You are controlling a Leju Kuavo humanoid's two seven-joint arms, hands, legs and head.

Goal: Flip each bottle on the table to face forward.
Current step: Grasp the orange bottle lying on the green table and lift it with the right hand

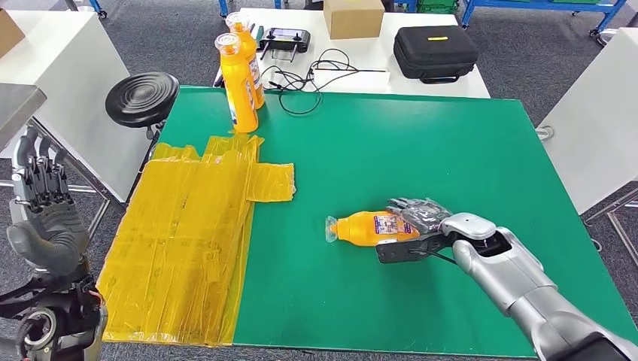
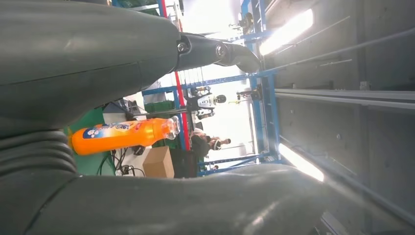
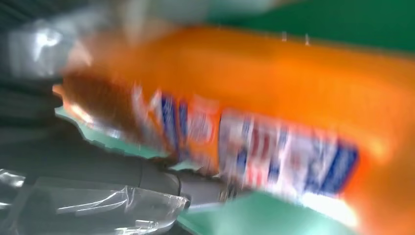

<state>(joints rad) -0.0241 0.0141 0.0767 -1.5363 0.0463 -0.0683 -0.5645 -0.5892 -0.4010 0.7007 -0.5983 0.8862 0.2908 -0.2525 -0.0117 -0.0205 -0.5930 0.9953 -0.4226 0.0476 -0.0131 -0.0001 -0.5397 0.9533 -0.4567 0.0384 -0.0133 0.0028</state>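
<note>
Lying on its side on the green tabletop (image 1: 466, 150), well apart from the yellow plastic sheet (image 1: 188, 241) and nearer the front edge: one orange bottle (image 1: 365, 227), cap end toward the sheet, label partly up. Wrapped around the base end of that bottle, the right hand (image 1: 417, 226), fingers over the top and thumb underneath, so holding it, though still resting on the tabletop as far as can be told. Blurred in the right wrist view, but showing the orange body and printed label (image 3: 288, 156) close against dark fingers (image 3: 147, 176).

Raised off to the far side of the sheet, beyond the tabletop edge, the left hand (image 1: 45, 218), fingers upright and apart, nothing in it.

Standing upright at the back corner beyond the sheet, two more orange bottles (image 1: 239, 83), one just behind the other.

Probably light to moderate in weight, full of liquid by the solid colour; smooth, rounded plastic, likely slippery and prone to rolling when released. Thin-walled, so some give under a hard squeeze. Best taken around the wide labelled middle rather than the narrow neck, with grip firm enough to stop twisting.
</note>
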